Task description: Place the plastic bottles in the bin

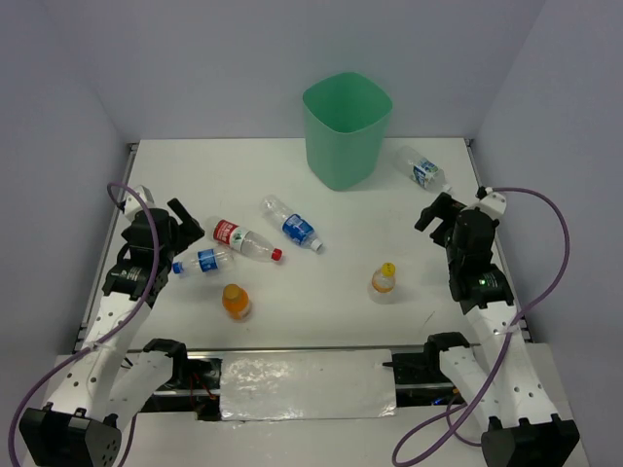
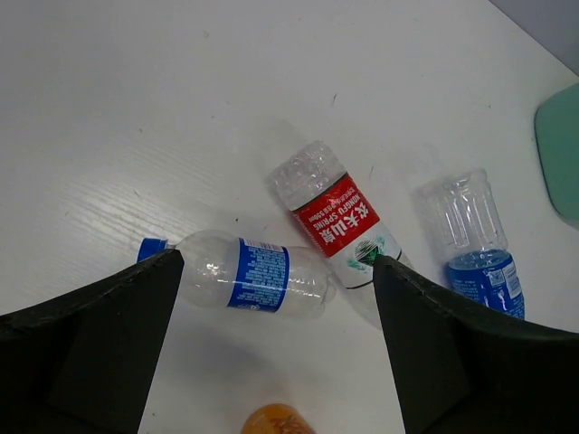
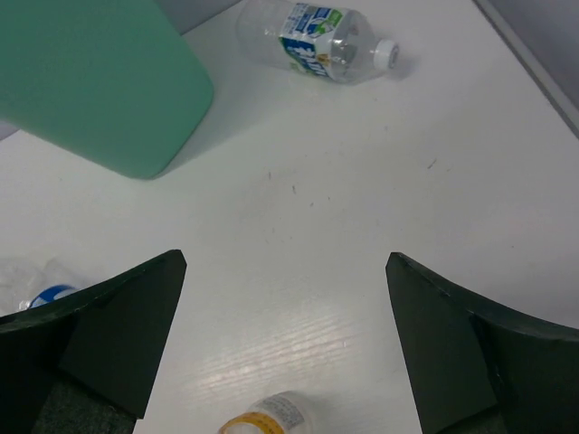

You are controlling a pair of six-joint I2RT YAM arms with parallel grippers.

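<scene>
Several plastic bottles lie or stand on the white table. A blue-label bottle, a red-label bottle and another blue-label bottle lie left of centre. An orange-capped bottle and a yellow-capped bottle stand near the front. One more bottle lies right of the mint-green bin. My left gripper hovers open above the nearest blue-label bottle. My right gripper hangs open over bare table, holding nothing.
The table is walled at the back and both sides. Its raised rim runs along the far corners. The orange cap shows just below my left fingers, and the yellow-capped bottle sits below my right fingers.
</scene>
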